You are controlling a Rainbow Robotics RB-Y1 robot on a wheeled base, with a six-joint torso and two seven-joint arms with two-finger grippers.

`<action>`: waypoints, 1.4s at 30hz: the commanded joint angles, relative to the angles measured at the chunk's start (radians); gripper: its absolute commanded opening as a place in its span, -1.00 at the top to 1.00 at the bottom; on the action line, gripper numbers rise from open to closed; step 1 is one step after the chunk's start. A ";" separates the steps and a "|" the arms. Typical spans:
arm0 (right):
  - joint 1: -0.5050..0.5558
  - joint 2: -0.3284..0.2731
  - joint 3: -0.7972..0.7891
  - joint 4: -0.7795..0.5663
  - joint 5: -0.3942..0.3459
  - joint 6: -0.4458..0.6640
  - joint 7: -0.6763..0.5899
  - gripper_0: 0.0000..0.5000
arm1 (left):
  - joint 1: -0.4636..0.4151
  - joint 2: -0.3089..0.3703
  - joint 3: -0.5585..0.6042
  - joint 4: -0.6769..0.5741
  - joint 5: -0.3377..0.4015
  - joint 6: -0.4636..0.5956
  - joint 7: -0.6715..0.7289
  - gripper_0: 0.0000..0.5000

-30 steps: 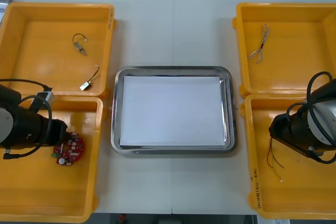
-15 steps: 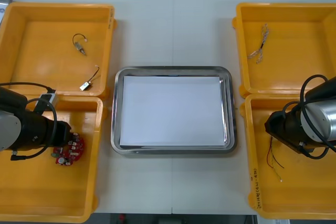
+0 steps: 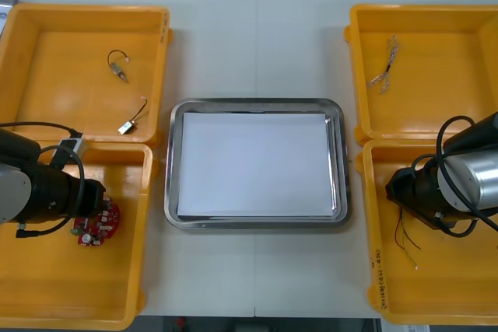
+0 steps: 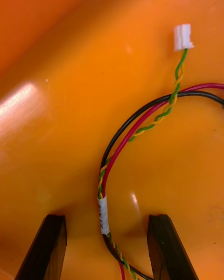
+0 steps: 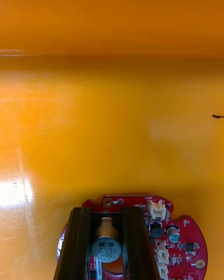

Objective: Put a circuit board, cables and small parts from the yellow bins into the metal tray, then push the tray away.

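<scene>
Bright, even light falls from overhead on the table point(image 3: 257, 44), and shadows in the front view are short and faint; the room beyond its far edge is dark. The metal tray point(image 3: 173, 162) gleams along its rim, with a dark reflected band inside its right wall, while its white inside shows no glare. The far left bin point(image 3: 23, 75) carries a pale sheen on its floor. In the left wrist view a hot white patch lies on the near left bin point(image 5: 112, 121) beside the left gripper point(image 5: 106, 212), and soft shade rings the circuit board point(image 5: 184, 238). In the right wrist view a broad glare streak crosses the near right bin point(image 4: 56, 51), and the cables point(image 4: 140, 116) throw thin, soft shadows.
</scene>
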 commanded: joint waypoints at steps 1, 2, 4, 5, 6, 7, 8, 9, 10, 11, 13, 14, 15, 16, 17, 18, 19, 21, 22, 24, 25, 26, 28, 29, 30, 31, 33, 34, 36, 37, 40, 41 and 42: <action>-0.013 0.011 0.023 0.006 -0.020 -0.009 -0.062 -1.00 | 0.028 0.016 0.007 -0.032 0.004 -0.007 -0.044 0.99; -0.010 0.011 0.023 0.006 -0.023 -0.009 -0.064 -1.00 | 0.028 0.016 0.014 -0.038 0.008 -0.002 -0.044 0.99; -0.009 0.011 0.023 0.006 -0.026 -0.010 -0.067 -1.00 | 0.026 0.016 0.024 -0.050 0.013 0.012 -0.044 0.99; -0.006 0.011 0.023 0.006 -0.029 -0.010 -0.068 -1.00 | 0.023 0.016 0.037 -0.059 0.015 0.030 -0.044 0.99; -0.006 0.011 0.023 0.006 -0.031 -0.009 -0.070 -0.83 | 0.022 0.016 0.041 -0.063 0.018 0.036 -0.044 0.99; -0.003 0.011 0.023 0.006 -0.031 -0.010 -0.071 -0.83 | 0.019 0.016 0.050 -0.075 0.019 0.058 -0.043 0.98; -0.003 0.011 0.023 0.006 -0.032 -0.010 -0.071 0.09 | 0.017 0.016 0.055 -0.079 0.021 0.066 -0.044 0.99; 0.001 0.008 0.023 0.006 -0.034 -0.009 -0.073 0.34 | 0.014 0.016 0.072 -0.098 0.022 0.095 -0.044 0.99; 0.004 0.008 0.023 0.006 -0.035 -0.010 -0.073 0.34 | 0.011 0.016 0.083 -0.112 0.025 0.118 -0.044 0.99; 0.004 0.007 0.023 0.006 -0.037 -0.009 -0.073 0.78 | 0.010 0.016 0.089 -0.119 0.027 0.130 -0.044 0.99; 0.004 0.007 0.023 0.006 -0.038 -0.012 -0.075 0.95 | 0.002 0.016 0.103 -0.139 0.030 0.162 -0.044 0.99; 0.004 0.007 0.023 0.006 -0.038 -0.010 -0.075 1.00 | 0.000 0.016 0.107 -0.145 0.030 0.171 -0.044 0.99; 0.004 0.005 0.023 0.006 -0.038 -0.012 -0.075 1.00 | -0.007 0.016 0.116 -0.158 0.032 0.194 -0.043 0.99; 0.004 0.004 0.023 0.006 -0.038 -0.012 -0.075 1.00 | -0.013 0.016 0.127 -0.171 0.033 0.220 -0.041 0.99; 0.004 0.004 0.023 0.006 -0.038 -0.012 -0.075 1.00 | -0.013 0.016 0.127 -0.171 0.033 0.220 -0.041 0.99; 0.004 0.000 0.018 0.005 -0.038 -0.013 -0.073 1.00 | -0.027 0.016 0.141 -0.188 0.036 0.254 -0.040 0.99; 0.004 -0.001 0.012 -0.003 -0.038 -0.013 -0.070 1.00 | -0.039 0.016 0.150 -0.197 0.039 0.280 -0.037 0.99; 0.004 -0.007 -0.002 -0.015 -0.040 -0.005 -0.065 1.00 | -0.061 0.016 0.159 -0.213 0.044 0.320 -0.035 0.98; 0.002 -0.009 -0.010 -0.024 -0.041 0.002 -0.064 1.00 | -0.076 0.016 0.164 -0.221 0.044 0.345 -0.034 0.99; 0.004 -0.015 -0.025 -0.041 -0.049 0.016 -0.061 1.00 | -0.099 0.016 0.170 -0.230 0.045 0.383 -0.029 0.99; 0.004 -0.016 -0.028 -0.047 -0.052 0.024 -0.061 1.00 | -0.109 0.016 0.173 -0.233 0.047 0.397 -0.028 0.98; 0.002 -0.024 -0.037 -0.067 -0.060 0.045 -0.061 1.00 | -0.130 0.016 0.178 -0.240 0.050 0.429 -0.024 0.99; 0.002 -0.039 -0.053 -0.106 -0.071 0.083 -0.061 1.00 | -0.167 0.016 0.182 -0.248 0.058 0.478 -0.021 0.99; 0.002 -0.044 -0.057 -0.115 -0.072 0.096 -0.059 1.00 | -0.174 0.016 0.182 -0.250 0.059 0.489 -0.020 0.98; 0.002 -0.053 -0.068 -0.138 -0.083 0.120 -0.058 1.00 | -0.193 0.016 0.184 -0.253 0.064 0.512 -0.017 0.99; 0.002 -0.061 -0.079 -0.155 -0.097 0.137 -0.056 1.00 | -0.205 0.016 0.182 -0.253 0.067 0.527 -0.014 0.99; 0.002 -0.076 -0.120 -0.195 -0.152 0.188 -0.055 1.00 | -0.239 0.016 0.184 -0.254 0.088 0.528 -0.004 0.99; 0.002 -0.081 -0.132 -0.205 -0.166 0.202 -0.055 1.00 | -0.245 0.016 0.182 -0.254 0.096 0.528 -0.001 0.99; 0.002 -0.095 -0.171 -0.242 -0.210 0.248 -0.048 1.00 | -0.267 0.016 0.182 -0.257 0.110 0.528 0.006 0.99; 0.002 -0.105 -0.191 -0.265 -0.235 0.273 -0.044 1.00 | -0.277 0.016 0.181 -0.262 0.114 0.528 0.012 0.98; 0.002 -0.131 -0.221 -0.311 -0.282 0.273 -0.036 1.00 | -0.296 0.016 0.167 -0.271 0.122 0.528 0.026 0.99; 0.002 -0.147 -0.234 -0.333 -0.302 0.273 -0.035 1.00 | -0.305 0.016 0.158 -0.276 0.125 0.528 0.048 0.99; 0.002 -0.153 -0.238 -0.339 -0.310 0.273 -0.035 1.00 | -0.309 0.016 0.155 -0.277 0.127 0.528 0.057 0.99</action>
